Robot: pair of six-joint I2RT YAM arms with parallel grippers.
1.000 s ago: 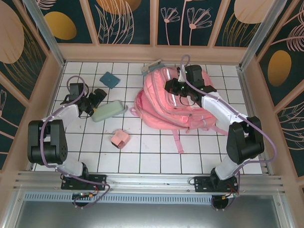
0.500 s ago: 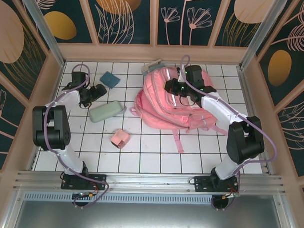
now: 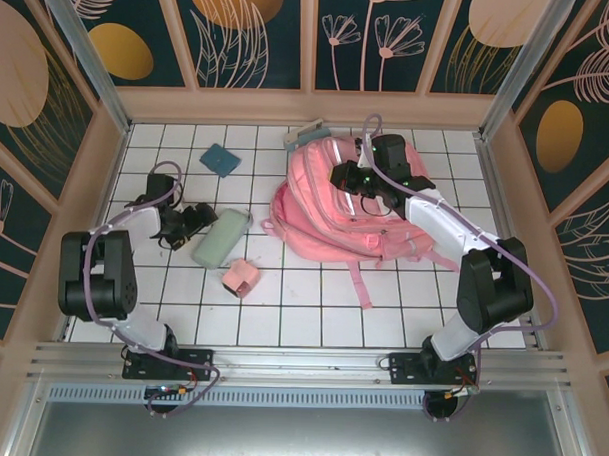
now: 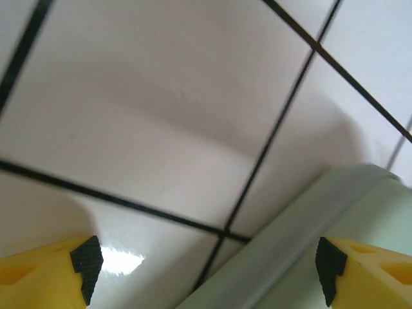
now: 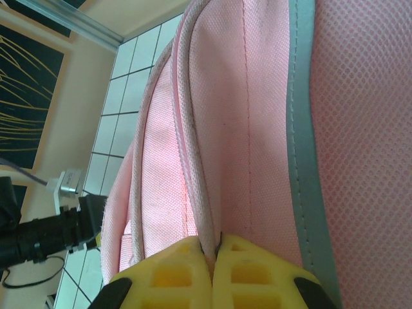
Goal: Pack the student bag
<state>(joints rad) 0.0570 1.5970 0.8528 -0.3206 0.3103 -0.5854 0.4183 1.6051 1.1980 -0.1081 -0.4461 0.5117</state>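
A: Edges first. Where's the student bag (image 3: 355, 210)?
B: It's lying flat at centre right of the top view, on the white tiled desk (image 3: 312, 308). Its upper edge is almost reaching the back wall (image 3: 309, 108). Its right side is leaving a narrow strip of tile before the right wall (image 3: 505, 215). One strap (image 3: 360, 282) is trailing toward the lower middle.

A: Open room?
B: Bare tile is running along the bottom rows of the desk, and around the blue square pad (image 3: 220, 160) at upper left. It's getting tighter at centre left, where the pale green case (image 3: 220, 237) is lying diagonally with its lower end just beside the small pink box (image 3: 242, 277).

A: Hands?
B: The left hand (image 3: 192, 221) is sitting low at the case's upper-left side, jaws wide, gripping nothing. In the left wrist view, one of the yellow fingertips (image 4: 80, 257) is hanging over tile and the other over the case's rim. The right hand (image 3: 346, 176) is pinching the bag's upper part. In the right wrist view its fingertips (image 5: 187, 270) are pressing together on a piped seam (image 5: 193, 161).

A: Changes?
B: The case was lying nearly level and is now angling steeper, closer to the pink box. The left hand has come down from near the blue pad. The bag and the right hand are staying put.
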